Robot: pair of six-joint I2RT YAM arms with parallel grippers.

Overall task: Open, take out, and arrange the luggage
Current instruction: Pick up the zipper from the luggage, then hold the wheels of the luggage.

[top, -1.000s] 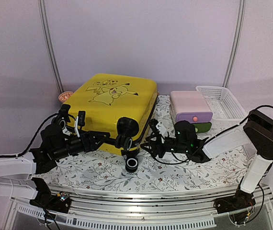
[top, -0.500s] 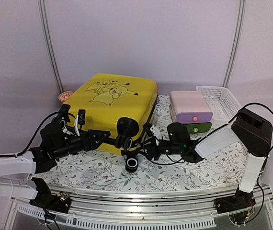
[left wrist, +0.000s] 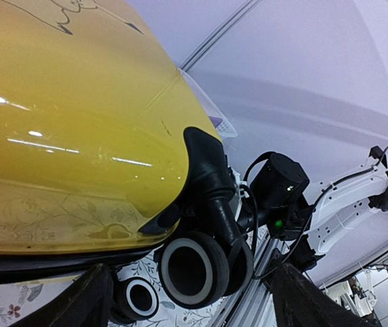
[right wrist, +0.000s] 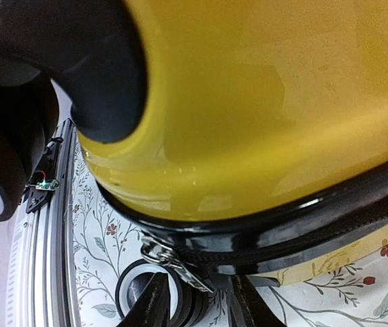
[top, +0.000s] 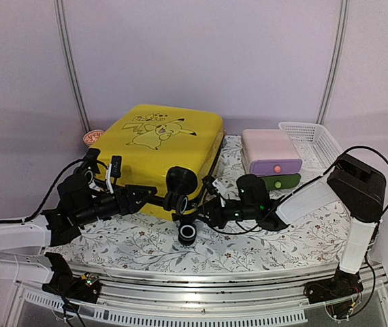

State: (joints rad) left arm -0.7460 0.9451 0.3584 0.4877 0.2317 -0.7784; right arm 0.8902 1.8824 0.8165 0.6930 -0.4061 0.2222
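Almost nothing of the task is done, as far as the pictures show. The job appears to be at its first step, getting the zipper started.

Nearest the arms, on the flowered desk, a black wheel sticks out at the near corner of the luggage. The left pincer is at the near face of the luggage, left of that wheel. Its fingers are spread wide with nothing between them, and the wrist view shows only yellow shell and wheels ahead.

The right pincer reaches in from the right of the luggage, at the same near corner. Its wrist view shows the small metal zipper pull hanging from the black zipper band, just between the two fingertips. A narrow gap shows between the fingers. I cannot tell whether they have pinched the pull or only bracket it.

The luggage itself lies flat on the desk, cartoon side up. Its two shells are together and no lining shows, so it reads as closed.

Beyond it to the right stand a pink drawer box and a white basket, well apart from both pincers.

Still to do are running the zipper round, lifting the lid, taking out whatever is inside, and arranging it.
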